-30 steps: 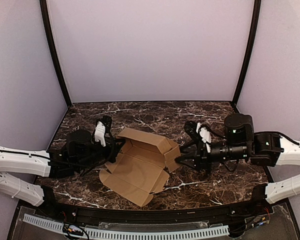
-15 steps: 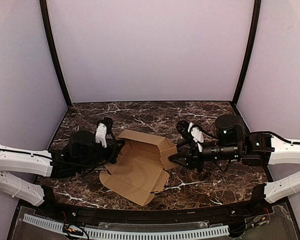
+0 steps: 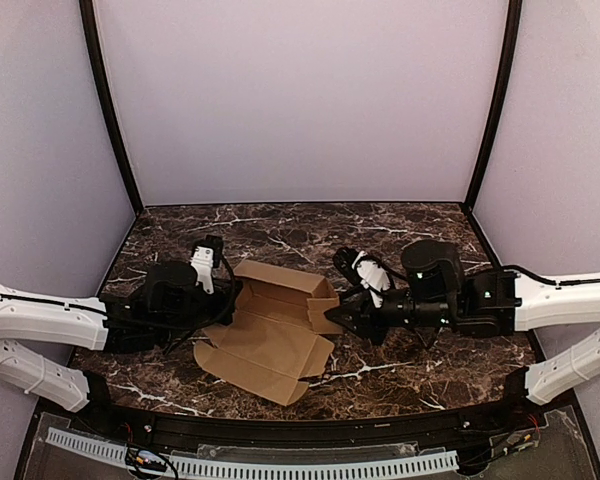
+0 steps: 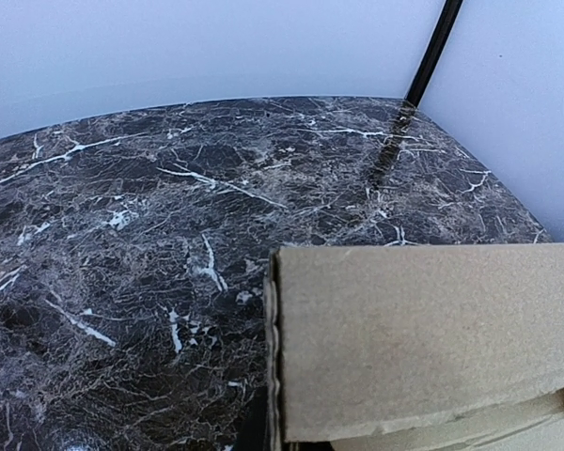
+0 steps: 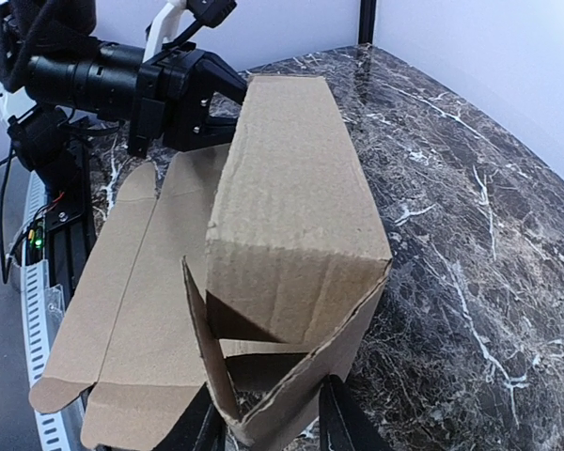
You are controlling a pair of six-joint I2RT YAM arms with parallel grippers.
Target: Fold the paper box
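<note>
The paper box (image 3: 276, 322) is brown cardboard, half folded, lying mid-table with its flat flaps spread toward the near edge. My left gripper (image 3: 229, 299) is at its left end, shut on a raised wall; in the left wrist view that wall (image 4: 423, 338) hides the fingers. My right gripper (image 3: 333, 315) is at the right end. In the right wrist view its two black fingers (image 5: 343, 425) flank the bent end flap (image 5: 291, 385) and press on it from both sides, with the folded tube (image 5: 291, 188) rising behind.
Dark marble tabletop (image 3: 400, 370) with pale walls and black corner posts (image 3: 110, 110) around it. The left arm (image 5: 103, 80) shows beyond the box in the right wrist view. A white cable rail (image 3: 280, 465) runs along the near edge.
My right arm has moved left, pushing the box's right end in and sliding the box slightly left. Its jaws have narrowed onto the end flap. The left gripper has stayed shut.
</note>
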